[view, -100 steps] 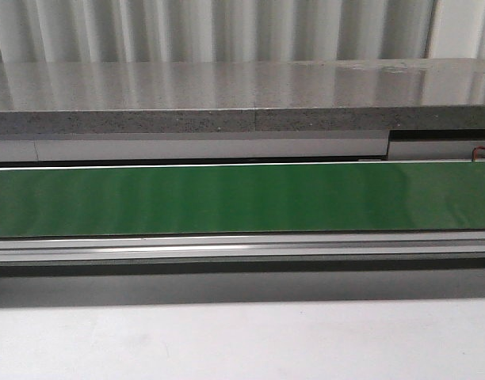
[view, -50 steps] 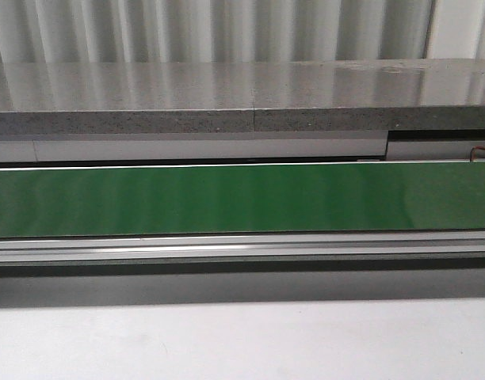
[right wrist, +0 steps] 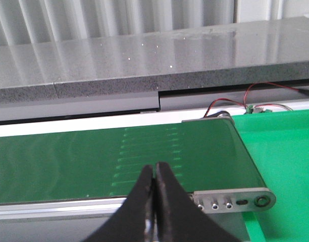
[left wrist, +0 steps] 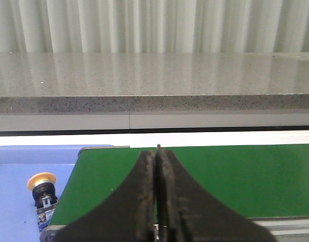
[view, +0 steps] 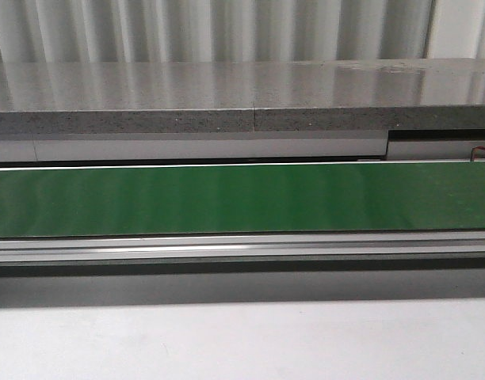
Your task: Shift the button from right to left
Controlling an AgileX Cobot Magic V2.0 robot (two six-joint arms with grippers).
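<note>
A button (left wrist: 42, 187) with a yellow-orange cap and dark body lies in the blue tray (left wrist: 18, 171) at the left end of the green conveyor belt (left wrist: 235, 176); only the left wrist view shows it. My left gripper (left wrist: 157, 151) is shut and empty, hanging over the belt to the right of the button. Over the right end of the belt (right wrist: 68, 161), my right gripper (right wrist: 154, 169) is also shut with nothing in it. Neither gripper appears in the front view, where the belt (view: 242, 198) carries nothing.
A grey stone ledge (view: 242, 99) runs behind the belt. A bright green tray (right wrist: 286, 161) sits past the belt's right end, with red and black wires (right wrist: 230, 103) behind it. An aluminium rail (view: 242, 247) edges the belt's near side, and white tabletop (view: 242, 340) lies in front.
</note>
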